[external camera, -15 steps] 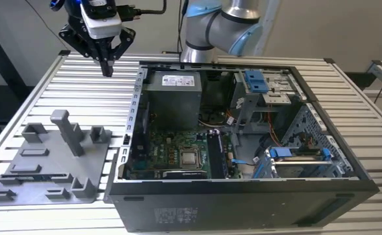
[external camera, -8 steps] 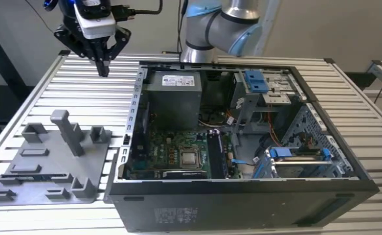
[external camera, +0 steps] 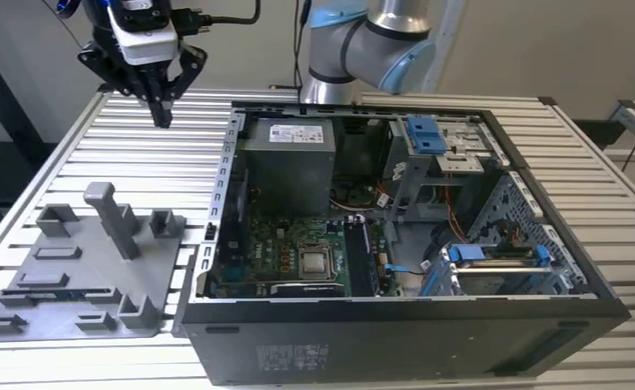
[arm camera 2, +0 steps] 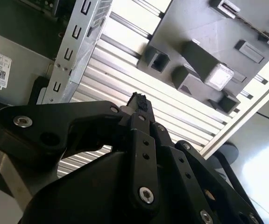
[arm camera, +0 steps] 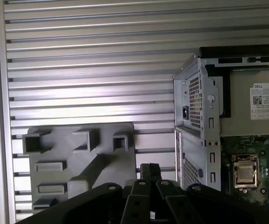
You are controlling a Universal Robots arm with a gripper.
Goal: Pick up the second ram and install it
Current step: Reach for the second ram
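Closed on nothing, my claw (arm camera 2: 138,101) hangs near the tray (external camera: 89,272); I'd pinch the light, brittle second ram (external camera: 57,291) across its flat faces

Ribbed silver metal surface (external camera: 67,154) with two items.
A flat grey plastic tray (external camera: 92,276) lies just beside an open black computer case (external camera: 404,345).

UR arm's gripper (external camera: 163,119) hangs over slatted counter (external camera: 57,150) (fingers (external camera: 161,99) pressed together, pointing down), toward exterior view's left of open computer case (external camera: 404,349). Grey tray (external camera: 100,280) lies just beside case, well apart from gripper; motherboard (external camera: 284,244) exposed inside.
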